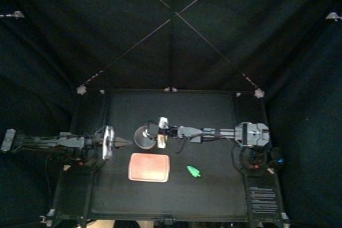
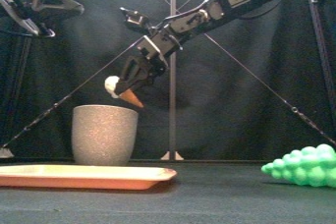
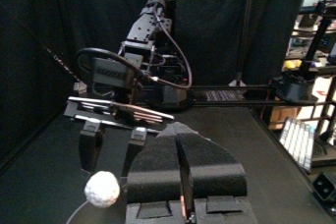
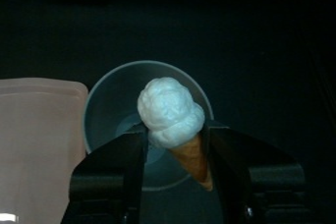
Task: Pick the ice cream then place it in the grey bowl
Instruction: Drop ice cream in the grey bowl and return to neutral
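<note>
The ice cream (image 2: 124,89), a white scoop on an orange cone, hangs tilted just above the rim of the tall grey speckled cup (image 2: 105,135). My right gripper (image 2: 137,77) is shut on it. In the right wrist view the ice cream (image 4: 172,112) sits between the jaws, scoop toward the camera, directly over the open mouth of the cup (image 4: 116,100). From the top, the right gripper (image 1: 160,129) reaches past the middle to the cup (image 1: 144,133). My left gripper (image 1: 104,142) rests at the table's left, jaws together and holding nothing.
A flat pink tray (image 1: 148,168) lies in front of the cup, near the table's front. A green bumpy toy (image 1: 194,171) sits to the tray's right. The left wrist view shows the right gripper (image 3: 116,140) holding the ice cream (image 3: 101,189).
</note>
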`<state>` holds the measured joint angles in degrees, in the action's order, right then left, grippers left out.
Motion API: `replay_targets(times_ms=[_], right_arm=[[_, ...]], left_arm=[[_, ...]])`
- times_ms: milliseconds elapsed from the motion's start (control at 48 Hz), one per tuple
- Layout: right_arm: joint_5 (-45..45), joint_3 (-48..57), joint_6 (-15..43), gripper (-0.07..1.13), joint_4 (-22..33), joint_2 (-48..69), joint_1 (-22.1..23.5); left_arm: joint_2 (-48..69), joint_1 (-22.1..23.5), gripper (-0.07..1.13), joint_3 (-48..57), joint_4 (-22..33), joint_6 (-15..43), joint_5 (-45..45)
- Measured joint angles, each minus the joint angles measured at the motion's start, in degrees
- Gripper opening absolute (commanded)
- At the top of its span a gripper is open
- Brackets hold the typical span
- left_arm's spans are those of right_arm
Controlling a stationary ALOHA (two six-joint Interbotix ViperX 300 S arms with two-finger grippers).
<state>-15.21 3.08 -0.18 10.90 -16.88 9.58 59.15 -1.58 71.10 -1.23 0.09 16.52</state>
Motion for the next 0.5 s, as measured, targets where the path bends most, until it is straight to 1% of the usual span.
replay_targets(times_ms=[146,188,229,375,500], right_arm=[[-0.88,-1.32,0.26,0.97,0.0,-0.62,-0.26],[-0.97,-1.41,0.09,1.0,0.0,-0.62,-0.26],[-0.97,-1.32,0.09,1.02,-0.09,-0.62,-0.26],[-0.88,-0.53,0.26,1.02,0.0,1.32,-0.35],[-0.53,3.25,1.32,1.02,0.26,8.7,-0.09]], left_arm=[[0.18,-0.09,-0.03,0.0,0.0,0.0,-0.09],[0.18,-0.18,-0.03,0.0,0.09,0.0,0.0],[0.18,-0.18,-0.03,0.0,0.0,0.0,-0.09],[0.26,-0.35,-0.03,0.0,0.0,0.0,0.0],[0.26,-0.44,-0.03,0.0,0.0,0.0,-0.09]])
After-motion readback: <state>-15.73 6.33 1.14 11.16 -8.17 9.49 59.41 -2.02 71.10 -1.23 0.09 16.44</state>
